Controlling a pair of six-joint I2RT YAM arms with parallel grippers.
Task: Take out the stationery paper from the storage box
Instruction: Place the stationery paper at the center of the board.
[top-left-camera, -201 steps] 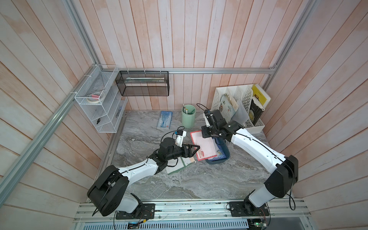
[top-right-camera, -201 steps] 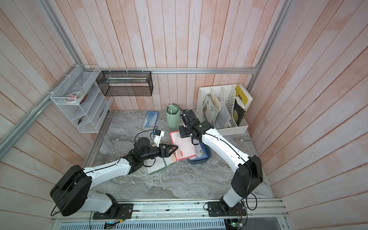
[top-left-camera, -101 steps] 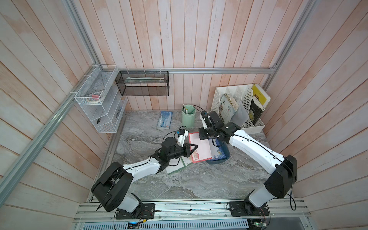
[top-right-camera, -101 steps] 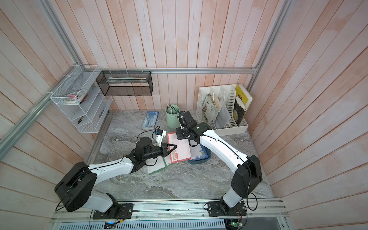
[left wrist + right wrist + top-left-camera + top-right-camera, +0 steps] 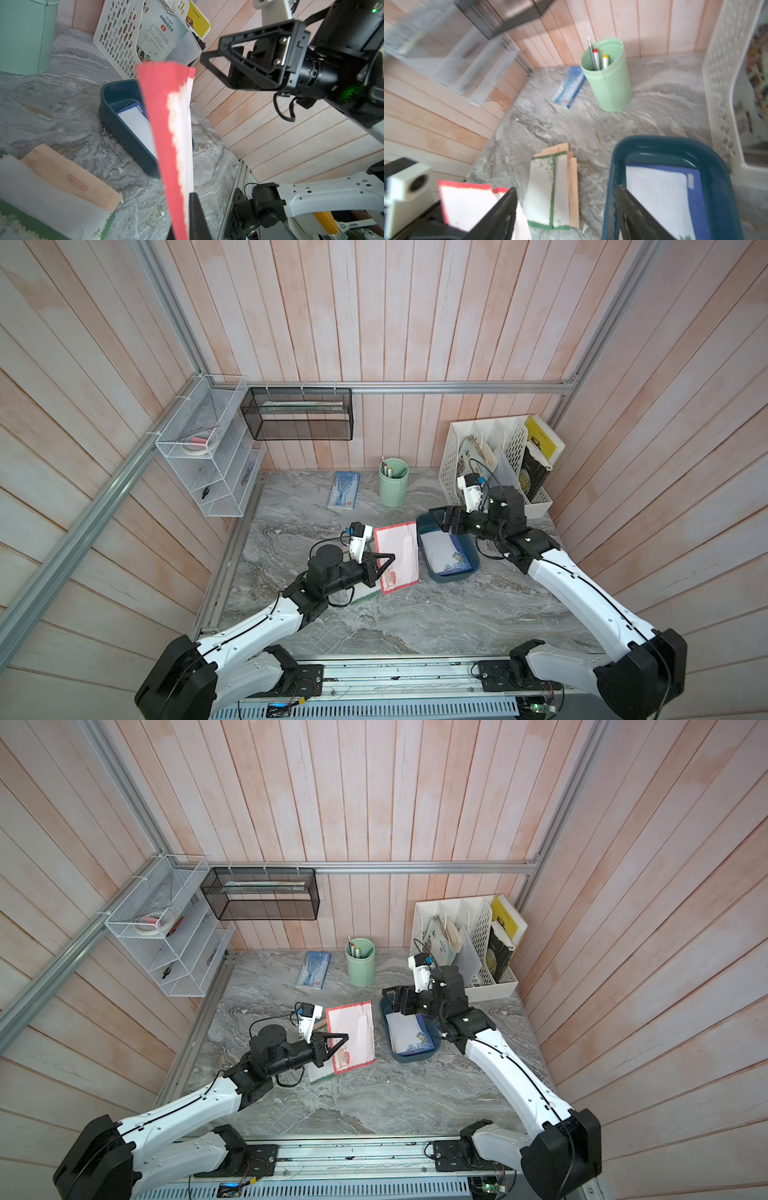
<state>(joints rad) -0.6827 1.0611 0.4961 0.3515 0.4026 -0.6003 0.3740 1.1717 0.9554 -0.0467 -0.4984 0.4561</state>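
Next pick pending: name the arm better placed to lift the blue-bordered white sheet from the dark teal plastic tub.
Right: right gripper open over the teal tub; left gripper shut on a red-bordered paper sheet.

Left arm (image 5: 257, 620) stretched in from the near-left corner, elbow low, forearm angled toward the middle. Its pincer (image 5: 391, 558) was clamped tight, jaws pinched together on the left edge of the stationery paper (image 5: 401, 541), tips pointing right. Over on the other side, the right arm (image 5: 582, 593) ran from the near-right corner in over the teal tub, wrist turned leftward. The right pincer (image 5: 439, 520) hung there with jaws spread wide, nothing between them.
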